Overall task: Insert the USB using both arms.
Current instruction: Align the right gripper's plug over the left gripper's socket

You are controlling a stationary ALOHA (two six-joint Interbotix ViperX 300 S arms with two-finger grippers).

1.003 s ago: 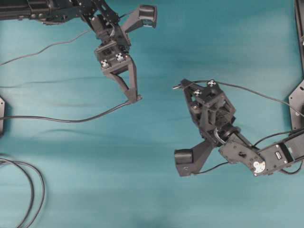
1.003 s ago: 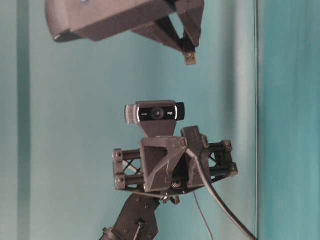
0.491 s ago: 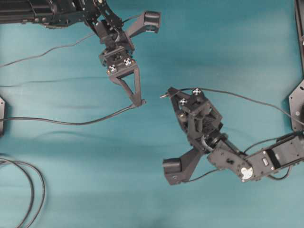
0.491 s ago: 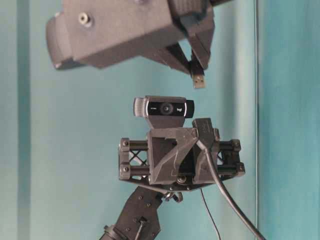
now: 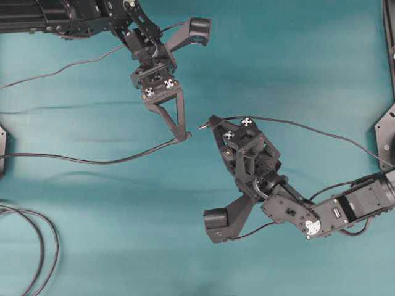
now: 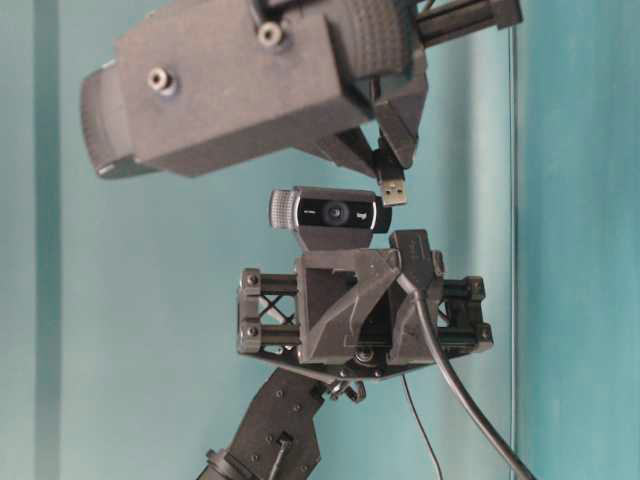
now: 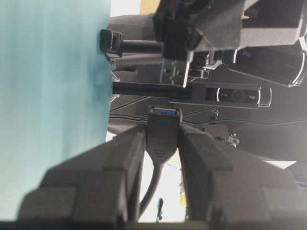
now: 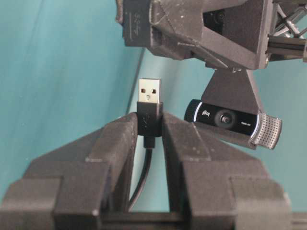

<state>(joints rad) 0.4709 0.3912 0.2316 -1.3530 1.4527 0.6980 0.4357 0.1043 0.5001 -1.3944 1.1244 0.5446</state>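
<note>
The USB (image 5: 203,125), a silvery tip on a short dark body, is gripped in my right gripper (image 5: 211,122), with its thin cable trailing right. It shows clearly in the right wrist view (image 8: 149,95), upright between the shut fingers (image 8: 115,143). My left gripper (image 5: 181,137) is shut on the black socket (image 7: 164,125), whose blue-lined mouth faces the plug (image 7: 173,72). In the overhead view the two tips are a short gap apart. In the table-level view the plug (image 6: 393,189) hangs just above the socket (image 6: 414,250).
A thicker looped cable (image 5: 38,246) lies at the bottom left. The socket's thin cable (image 5: 80,160) runs left across the teal cloth. A black bracket (image 5: 386,132) stands at the right edge. Both wrist cameras (image 5: 196,28) (image 5: 217,223) stick out from the grippers.
My right gripper has moved left with the USB, closing the gap to the left gripper. The left gripper has shifted slightly right. In the table-level view the plug has come down towards the socket.
</note>
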